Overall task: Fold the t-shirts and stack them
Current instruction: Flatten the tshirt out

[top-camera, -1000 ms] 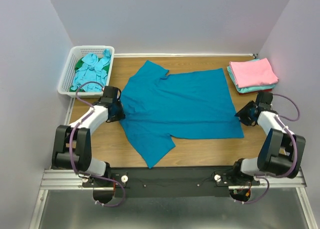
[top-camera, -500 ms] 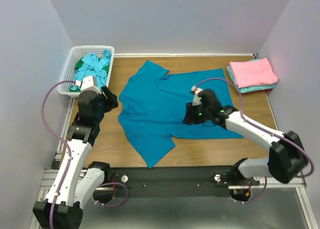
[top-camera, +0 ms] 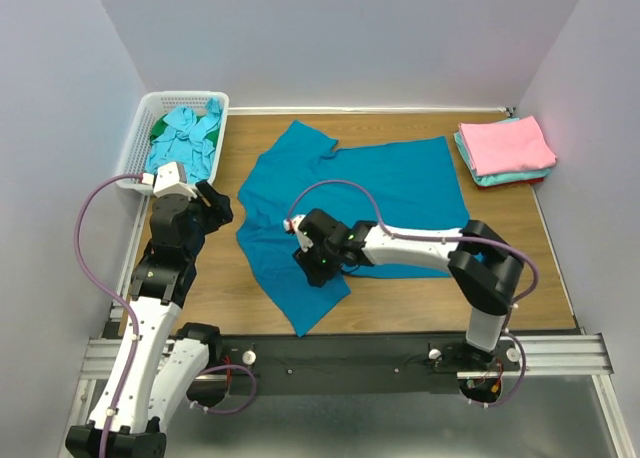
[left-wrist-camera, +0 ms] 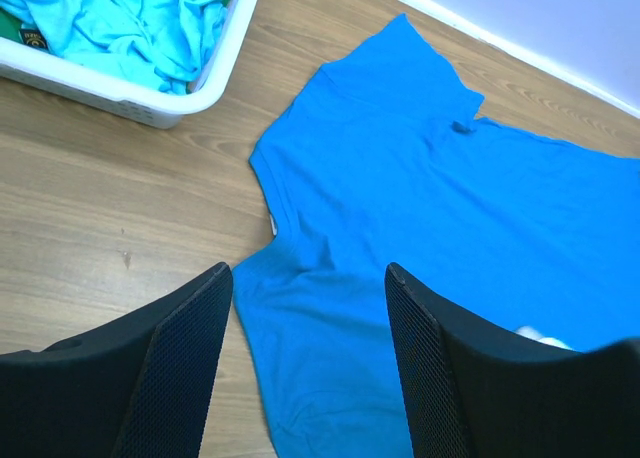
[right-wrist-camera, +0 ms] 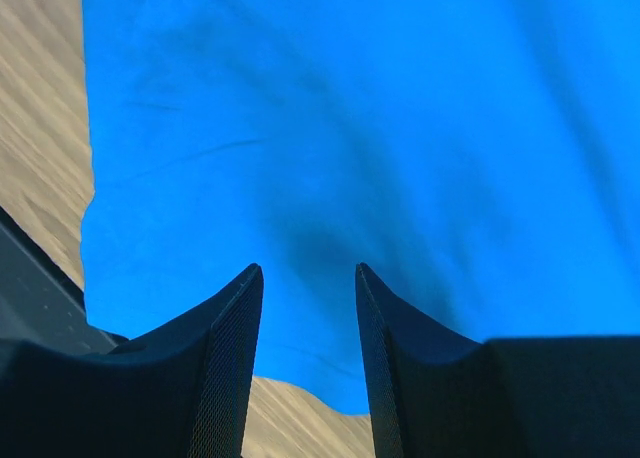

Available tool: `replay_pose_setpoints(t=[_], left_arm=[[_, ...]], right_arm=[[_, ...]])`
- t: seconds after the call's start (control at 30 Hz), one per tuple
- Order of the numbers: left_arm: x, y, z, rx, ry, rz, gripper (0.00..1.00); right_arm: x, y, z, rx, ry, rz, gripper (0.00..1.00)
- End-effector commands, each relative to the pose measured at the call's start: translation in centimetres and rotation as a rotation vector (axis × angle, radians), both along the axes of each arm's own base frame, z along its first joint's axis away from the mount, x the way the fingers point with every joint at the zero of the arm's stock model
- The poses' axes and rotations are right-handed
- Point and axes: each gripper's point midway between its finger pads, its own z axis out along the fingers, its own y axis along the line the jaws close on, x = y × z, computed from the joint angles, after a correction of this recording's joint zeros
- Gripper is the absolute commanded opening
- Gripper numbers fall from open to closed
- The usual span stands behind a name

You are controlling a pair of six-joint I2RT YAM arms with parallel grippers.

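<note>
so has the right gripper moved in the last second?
Yes. The right gripper went left, from beside the pink stack across the teal t-shirt to its near sleeve.

— How does the left arm (top-camera: 160,268) stand?
— Raised, reaching toward 12 o'clock. The left fingers (left-wrist-camera: 180,358) are spread wide with nothing between them.
— And the right arm (top-camera: 420,246)?
— Stretched low toward 9 o'clock, the right fingers (right-wrist-camera: 225,358) parted, gripping nothing.

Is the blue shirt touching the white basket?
Apart. The left wrist view shows bare table between the blue shirt and the basket.
</note>
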Motion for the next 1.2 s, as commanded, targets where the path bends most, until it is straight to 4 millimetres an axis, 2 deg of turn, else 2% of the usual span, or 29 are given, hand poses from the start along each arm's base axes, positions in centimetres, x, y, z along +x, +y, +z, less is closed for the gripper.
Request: replay_pose_setpoints(t=[0.0,0.03,0.13,0.4,0.53,0.73,0.83,0.93,1.07,1.1,1.17], left_arm=[[-0.2,0.3,1.1,0.002,-0.016,0.020,0.71],[-0.2,0.3,1.0,0.002,-0.016,0.020,0.71],[-0.2,0.2,0.8,-0.002,-0.010,0.012,0.71],[-0.2,0.0,0.2,-0.014,0.009,0.009,0.71],[-0.2,0.1,-0.1,-0.013,0.016,0.015,0.71],[0.0,0.1,-0.3,-0.008,0.027,0.016,0.71],[0.2,0.0,-0.5,-0.008,0.033,0.015,0.71],[0.5,-0.2,-1.1,-0.011,0.050,0.005,0.71],[1.3,-0.8,-2.5,-0.011,0.090,-0.018,0.72],[1.4,-0.9,-2.8,-0.012,0.098,-0.022,0.71],[1.8,-1.1,-3.3,-0.012,0.113,-0.029,0.72]], right_arm=[[-2.9,0.1,-2.1,-0.129,0.023,0.104,0.49],[-3.6,0.0,-3.0,-0.154,0.043,0.120,0.49],[-5.5,0.1,-3.6,-0.193,0.063,0.170,0.49],[-9.7,0.7,-3.8,-0.237,0.113,0.278,0.49],[-10.9,1.2,-3.6,-0.236,0.131,0.306,0.49],[-11.6,2.7,-2.8,-0.206,0.136,0.348,0.49],[-11.1,3.3,-2.0,-0.191,0.107,0.341,0.49],[-9.9,4.2,-0.1,-0.159,0.044,0.308,0.50],[-7.1,4.4,2.6,-0.134,-0.062,0.233,0.50],[-5.5,3.9,3.7,-0.120,-0.087,0.177,0.50],[-3.9,3.0,4.4,-0.112,-0.096,0.116,0.50]])
